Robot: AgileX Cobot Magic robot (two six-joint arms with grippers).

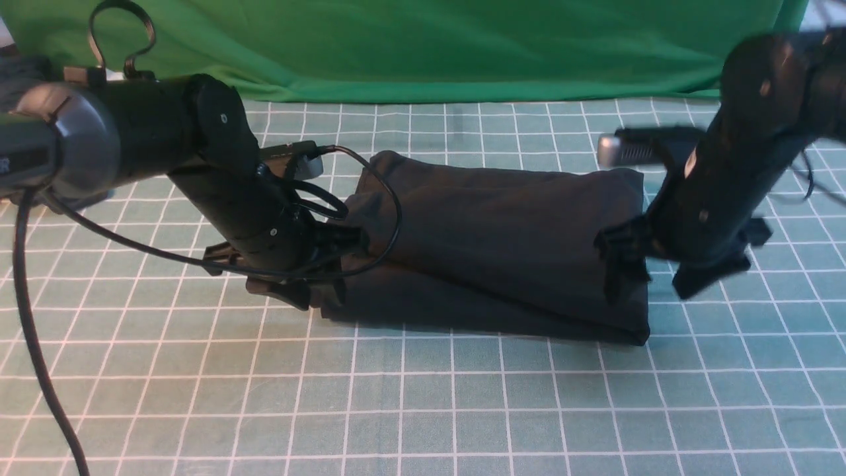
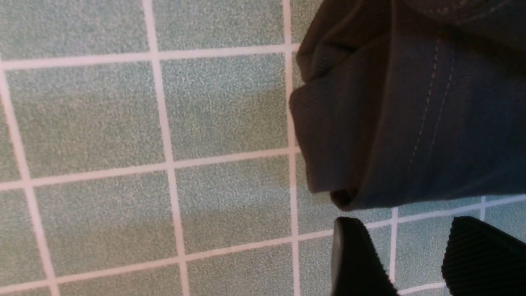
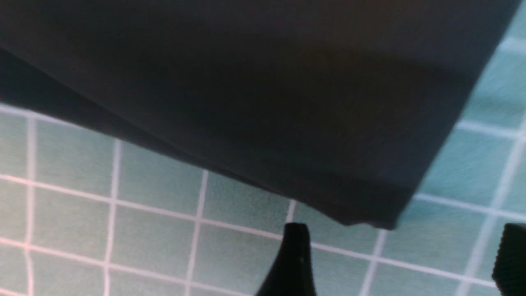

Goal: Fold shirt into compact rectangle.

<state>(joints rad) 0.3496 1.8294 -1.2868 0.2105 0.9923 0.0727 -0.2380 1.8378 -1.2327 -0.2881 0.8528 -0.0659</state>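
The black shirt (image 1: pixel 496 244) lies folded into a layered, roughly rectangular bundle in the middle of the checked cloth. My left gripper (image 1: pixel 317 277) sits low at the bundle's left end. In the left wrist view its fingers (image 2: pixel 353 259) stand apart with only checked cloth between them, and the shirt's ribbed, stitched edge (image 2: pixel 411 102) lies just beyond their tips. My right gripper (image 1: pixel 661 271), blurred, hangs at the bundle's right end. It is wide open (image 3: pixel 402 255), and the shirt's corner (image 3: pixel 361 205) sits just ahead of the gap, not held.
A teal cloth with a white grid (image 1: pixel 423 396) covers the table. A green backdrop cloth (image 1: pixel 423 46) hangs along the far edge. A black cable (image 1: pixel 390 198) loops from the left arm over the shirt's left end.
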